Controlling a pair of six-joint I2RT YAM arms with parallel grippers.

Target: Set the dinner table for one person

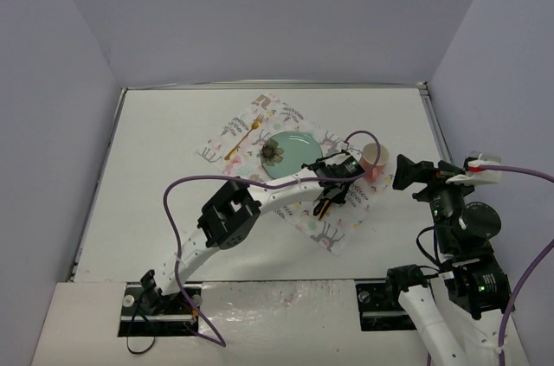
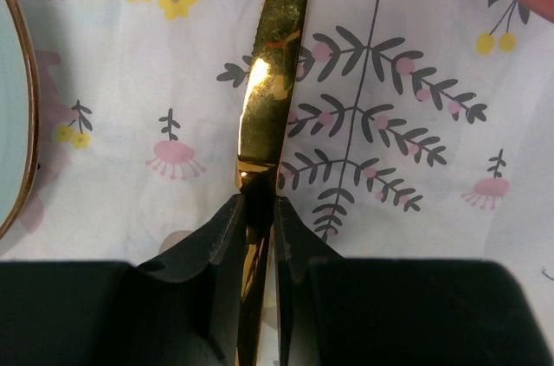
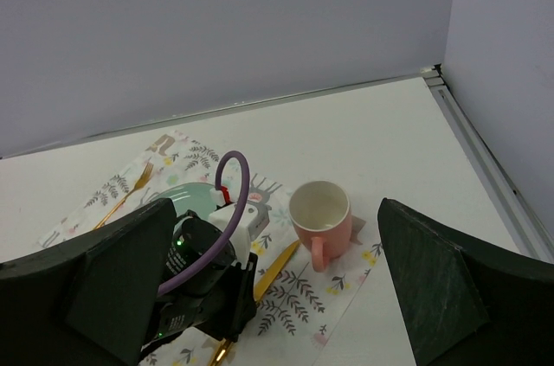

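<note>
The left claw (image 2: 260, 210) is clenched on a gold knife (image 2: 273, 80), its two black fingers pinching the handle from either side. The blade points away over the floral placemat (image 2: 130, 80), between the pale green plate (image 2: 13, 124) and the pink mug (image 1: 375, 158). A gold fork (image 1: 245, 143) lies on the plate's other side. The right claw (image 1: 407, 174) hangs released, jaws wide, high above the table, well to the right of the mug. The white tabletop (image 1: 164, 176) carries everything, the placemat toward its far middle.
</note>
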